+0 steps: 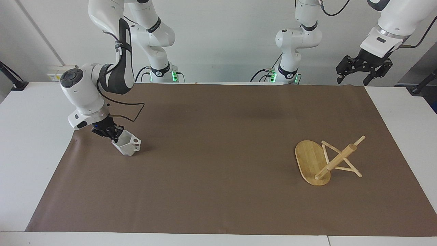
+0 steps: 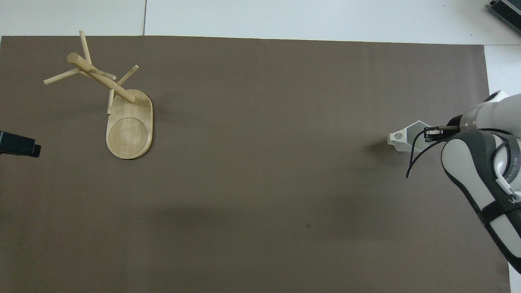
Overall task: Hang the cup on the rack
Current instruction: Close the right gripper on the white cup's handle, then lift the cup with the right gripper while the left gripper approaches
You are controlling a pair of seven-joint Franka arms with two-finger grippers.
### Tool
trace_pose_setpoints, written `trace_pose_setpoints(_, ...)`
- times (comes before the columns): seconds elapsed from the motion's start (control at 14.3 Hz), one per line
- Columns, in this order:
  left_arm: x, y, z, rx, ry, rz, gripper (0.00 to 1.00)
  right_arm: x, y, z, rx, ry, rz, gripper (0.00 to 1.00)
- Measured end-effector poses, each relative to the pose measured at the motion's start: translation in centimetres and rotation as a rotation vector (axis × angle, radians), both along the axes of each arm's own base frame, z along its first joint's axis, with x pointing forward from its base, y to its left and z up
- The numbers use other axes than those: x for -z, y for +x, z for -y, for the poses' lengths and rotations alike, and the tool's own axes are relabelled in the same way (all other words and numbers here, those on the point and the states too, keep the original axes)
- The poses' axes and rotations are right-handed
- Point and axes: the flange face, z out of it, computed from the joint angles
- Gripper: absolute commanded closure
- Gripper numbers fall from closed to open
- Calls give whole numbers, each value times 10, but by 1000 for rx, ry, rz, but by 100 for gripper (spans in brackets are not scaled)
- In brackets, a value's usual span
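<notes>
From the facing view, the right end effector is clamped on the rim of the cup, which sits tilted near the brown mat's edge at the right arm's end of the desk; a wide bare stretch of mat runs from it to the rack, well apart toward the left arm's end, while the left end effector waits with fingers spread over the mat's corner there. From overhead, the right end effector grips the cup, handle pointing toward the rack; the left end effector shows only a dark tip.
</notes>
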Motion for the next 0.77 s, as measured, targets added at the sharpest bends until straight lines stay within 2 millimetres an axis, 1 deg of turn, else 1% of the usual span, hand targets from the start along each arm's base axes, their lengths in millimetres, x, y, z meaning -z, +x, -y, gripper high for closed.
trace_pose_setpoints(0.07, 0, 0, 0, 0, 0, 0, 0, -11, 3, -4, -8, 5, -16, 100)
trace_pose_setpoints(0.14, 0, 0, 0, 0, 0, 0, 0, -33, 9, -14, -17, 25, -30, 100)
trace_pose_setpoints(0.28, 0, 0, 0, 0, 0, 0, 0, -94, 19, -40, -26, 118, -22, 100)
trace_pose_setpoints(0.42, 0, 0, 0, 0, 0, 0, 0, -156, 18, -65, -20, 276, 35, 100)
trace_pose_setpoints(0.49, 0, 0, 0, 0, 0, -1, 0, -176, 15, -74, -19, 347, 64, 100)
trace_pose_setpoints(0.56, 1, 0, 0, 0, 0, -4, 0, -191, 12, -86, -24, 407, 86, 100)
trace_pose_setpoints(0.63, 2, -1, 0, 0, 0, -7, 0, -201, 10, -103, -41, 455, 99, 100)
trace_pose_setpoints(0.7, 4, -2, 0, 0, 1, -13, 0, -208, 8, -128, -74, 498, 105, 100)
trace_pose_setpoints(0.77, 7, -3, 0, -3, 1, -19, 0, -213, 6, -158, -100, 540, 108, 100)
